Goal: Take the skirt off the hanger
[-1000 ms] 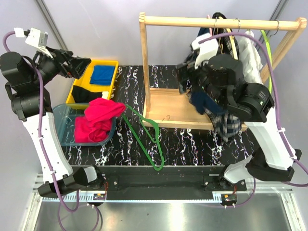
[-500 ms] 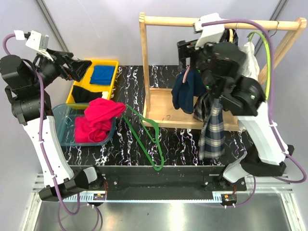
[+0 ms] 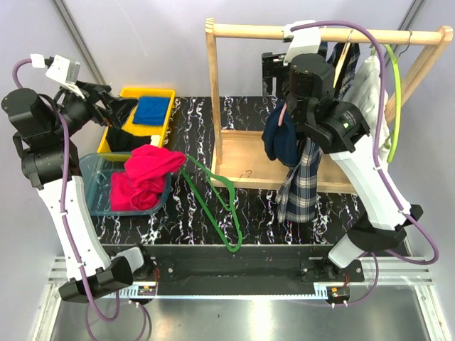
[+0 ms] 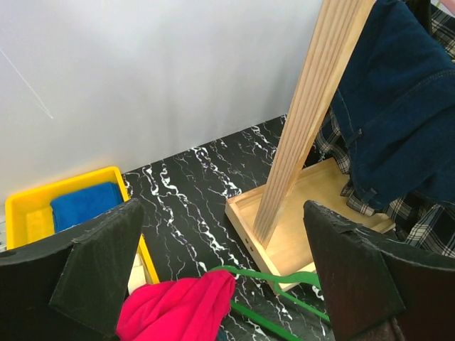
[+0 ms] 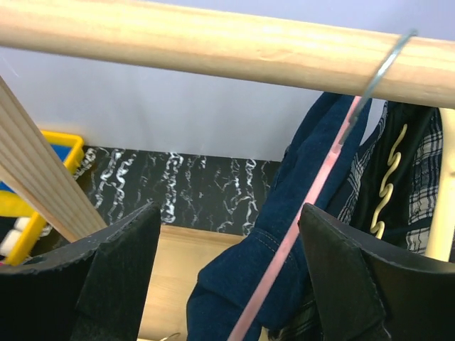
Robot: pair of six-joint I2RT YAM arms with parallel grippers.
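The navy plaid skirt (image 3: 299, 186) hangs from the rack's top rail down to the wooden base, behind a plain navy denim garment (image 3: 280, 139). The skirt also shows in the right wrist view (image 5: 427, 160) and in the left wrist view (image 4: 426, 222). The pale cream hanger (image 5: 387, 181) with its wavy bar shows against the skirt's top; in the top view (image 3: 347, 53) only a short piece of it shows. My right gripper (image 3: 273, 69) (image 5: 227, 277) is open just below the rail, left of the skirt, holding nothing. My left gripper (image 3: 117, 110) (image 4: 227, 277) is open and empty, high over the bins.
A pink hanger (image 5: 313, 234) carries the denim garment. A white garment (image 3: 370, 78) and a green hanger (image 3: 392, 92) hang at the right of the wooden rack (image 3: 212, 92). Another green hanger (image 3: 213, 202) lies on the table. Red cloth (image 3: 146, 177) fills a clear bin; a yellow bin (image 3: 117, 131) holds blue cloth.
My right arm has moved back from in front of the clothes to just under the rail. The skirt and denim garment have swung left and hang straight. My left gripper barely moved.
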